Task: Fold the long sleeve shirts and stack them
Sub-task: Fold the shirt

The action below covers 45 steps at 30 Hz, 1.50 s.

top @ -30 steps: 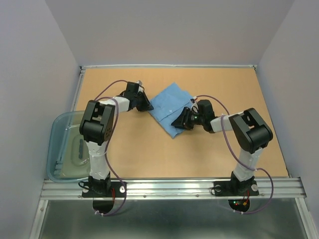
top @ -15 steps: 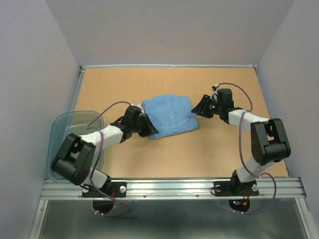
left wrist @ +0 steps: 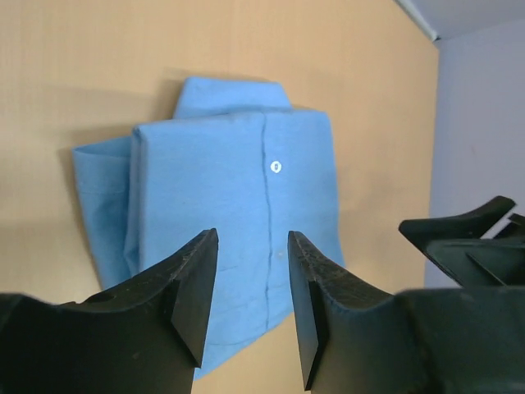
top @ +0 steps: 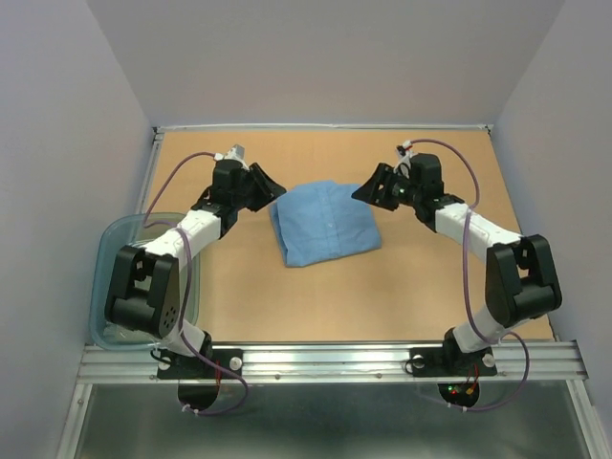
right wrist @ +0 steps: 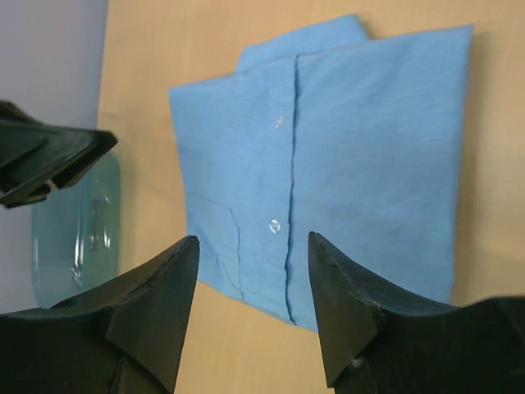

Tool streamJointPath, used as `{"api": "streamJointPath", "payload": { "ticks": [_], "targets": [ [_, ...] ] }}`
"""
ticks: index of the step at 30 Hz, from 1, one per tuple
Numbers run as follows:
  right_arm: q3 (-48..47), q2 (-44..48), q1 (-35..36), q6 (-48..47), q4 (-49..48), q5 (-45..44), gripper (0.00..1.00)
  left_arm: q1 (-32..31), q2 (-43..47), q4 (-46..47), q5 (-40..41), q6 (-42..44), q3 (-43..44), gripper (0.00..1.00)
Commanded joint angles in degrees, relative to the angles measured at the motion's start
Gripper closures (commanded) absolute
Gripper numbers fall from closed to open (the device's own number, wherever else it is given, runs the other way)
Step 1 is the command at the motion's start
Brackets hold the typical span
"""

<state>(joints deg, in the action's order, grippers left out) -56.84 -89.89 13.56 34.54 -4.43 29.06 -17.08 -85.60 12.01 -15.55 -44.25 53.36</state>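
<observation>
The folded light blue shirt (top: 325, 222) lies flat mid-table (top: 402, 296); the left gripper (top: 269, 187) hovers at its 10 o'clock, jaws spread, empty; the right gripper (top: 369, 191) hovers at 2 o'clock, likewise spread.

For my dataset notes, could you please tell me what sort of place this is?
Probably a robotics lab cell: grey walls enclose a brown tabletop, with the left arm and right arm bolted to an aluminium rail.

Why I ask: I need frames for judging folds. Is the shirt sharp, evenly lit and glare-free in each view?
Top external: shirt sharp, evenly lit, no glare. Left wrist: cloth and button crisp, soft shadow on the table beside it. Right wrist: shirt sharp; only the tub shows reflections.
</observation>
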Motion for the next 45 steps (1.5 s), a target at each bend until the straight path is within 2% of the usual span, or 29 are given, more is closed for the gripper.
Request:
{"api": "streamJointPath", "payload": {
  "ticks": [1, 6, 17, 25, 29, 36, 40, 42, 45],
  "targets": [
    [-3.98, -1.96, 6.11, -3.25, -2.43, -2.33, 0.39, 1.17, -2.72, -1.46, -0.88, 4.17, 3.23, 0.49],
    [-5.56, -3.98, 14.55, -9.92, -1.55, -10.76, 0.39, 2.67, -6.93, -0.76, -1.85, 6.88, 4.81, 0.5],
    [-4.95, -5.82, 24.22, -16.88, 1.0, -20.35, 0.33, 2.67, -17.84, -1.82, -4.92, 9.8, 9.92, 0.48],
    [-3.72, -6.53, 27.92, -17.4, 1.44, -25.19, 0.32, 2.23, -16.7, -0.85, -6.68, 8.57, 7.11, 0.5],
    [-0.57, -5.31, 28.45, -15.4, 1.44, -28.78, 0.32, 0.31, -13.64, 0.11, -6.69, 7.43, 0.9, 0.49],
    [0.15, -4.77, 28.54, -14.24, 1.35, -28.88, 0.33, -0.67, -13.28, 1.09, -7.12, 6.72, -2.3, 0.49],
    [0.24, -4.86, 28.45, -13.98, 1.35, -28.88, 0.33, -1.11, -12.22, 0.82, -7.39, 6.11, -2.39, 0.57],
    [-0.29, -4.6, 28.45, -14.59, 1.35, -28.88, 0.33, -1.81, -11.35, 0.56, -7.83, 5.49, -2.48, 0.6],
    [-1.08, -3.37, 28.45, -15.82, 1.61, -32.83, 0.33, -6.63, -10.11, 1.43, -8.18, 3.47, -3.09, 0.58]
  ]
}}
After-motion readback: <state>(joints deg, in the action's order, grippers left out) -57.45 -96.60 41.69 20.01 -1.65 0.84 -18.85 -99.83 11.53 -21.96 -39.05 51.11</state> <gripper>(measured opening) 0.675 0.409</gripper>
